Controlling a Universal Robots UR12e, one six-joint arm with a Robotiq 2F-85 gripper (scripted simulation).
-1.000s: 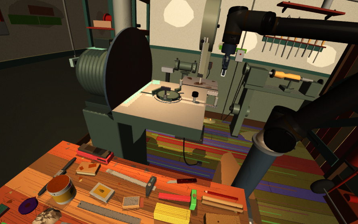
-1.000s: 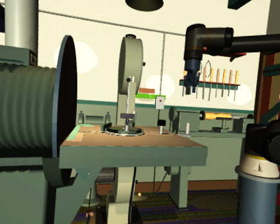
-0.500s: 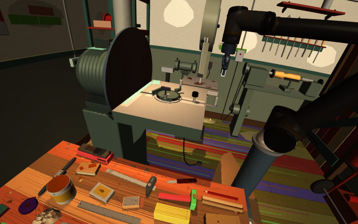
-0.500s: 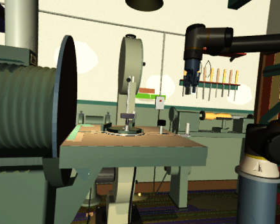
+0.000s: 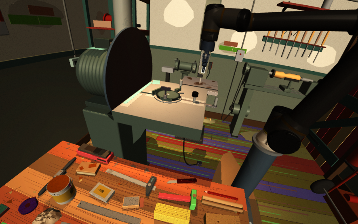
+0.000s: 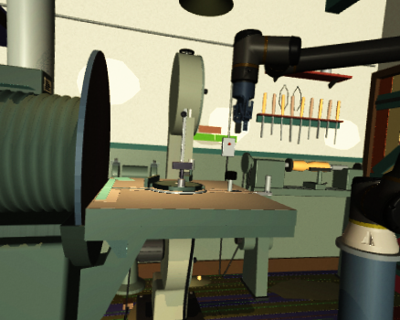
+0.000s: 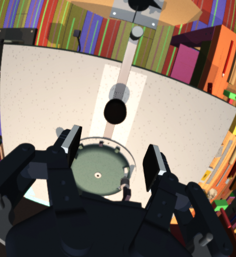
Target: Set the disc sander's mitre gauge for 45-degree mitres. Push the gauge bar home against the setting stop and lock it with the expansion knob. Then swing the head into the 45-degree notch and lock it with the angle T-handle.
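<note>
The round green mitre gauge head (image 7: 101, 173) (image 5: 168, 95) (image 6: 179, 185) lies on the sander table, seen below and between my fingers from the wrist camera. Its T-handle (image 6: 184, 167) stands upright on the head. The black expansion knob (image 7: 115, 110) (image 5: 195, 94) (image 6: 231, 175) sits on the gauge bar (image 7: 123, 74) that runs along the table slot toward the table's edge. My gripper (image 7: 111, 149) (image 5: 202, 73) (image 6: 241, 121) hangs high above the table, pointing down, open and holding nothing.
Behind the table stands a bandsaw (image 6: 186, 109) and a lathe (image 5: 283, 79) along the wall. The large dark sanding disc (image 5: 129, 66) (image 6: 94, 137) rises at the table's left edge. A workbench (image 5: 113, 189) with scattered hand tools lies in front, apart from the sander.
</note>
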